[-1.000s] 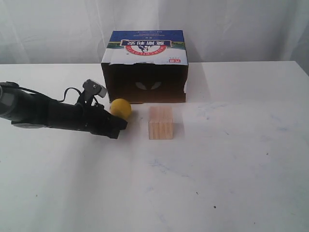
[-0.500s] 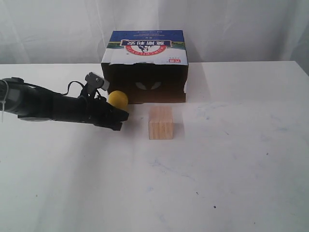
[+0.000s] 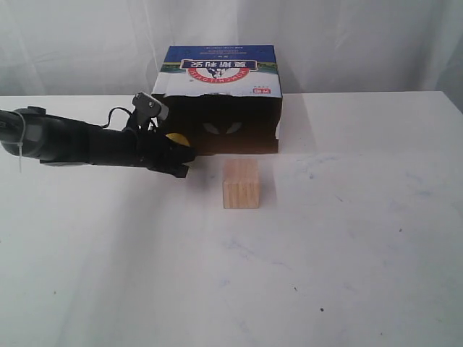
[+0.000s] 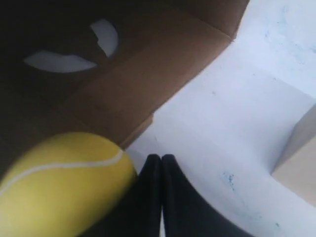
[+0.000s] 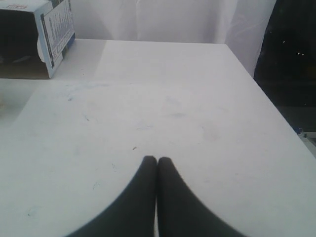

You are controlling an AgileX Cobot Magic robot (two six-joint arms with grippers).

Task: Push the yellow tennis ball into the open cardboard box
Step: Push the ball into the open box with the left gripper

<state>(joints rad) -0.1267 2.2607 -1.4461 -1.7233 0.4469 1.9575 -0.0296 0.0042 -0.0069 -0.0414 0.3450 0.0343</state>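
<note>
Two arms: I drive only the left one for this push; the right one is out of the exterior view.

Left gripper: closed, the fingers pressed together with nothing between them, so it works as a blunt pusher.

Yellow tennis ball: it sits on the surface right at the mouth of the open cardboard box, at the left end of the opening. I judge it is at the threshold, not fully inside.

Key relation: in the left wrist view the ball lies just beside the closed fingertips, on one side of them and not straight ahead, and it seems to touch the gripper's side. The dark interior of the box is directly beyond the ball. I think the next push must go toward the box and a little sideways, or the ball can slip off along the brown flap edge.

Nearer arm: the left, clearly. The right gripper is also closed and empty, well apart from the ball.

Wooden cube: it stands near, in front of the box, apart from the ball.

Hidden: in the exterior view the gripper covers most of the ball, so the ball's contact with the box floor is not visible.

Unclear: the box interior is too dark to see inside.
</note>
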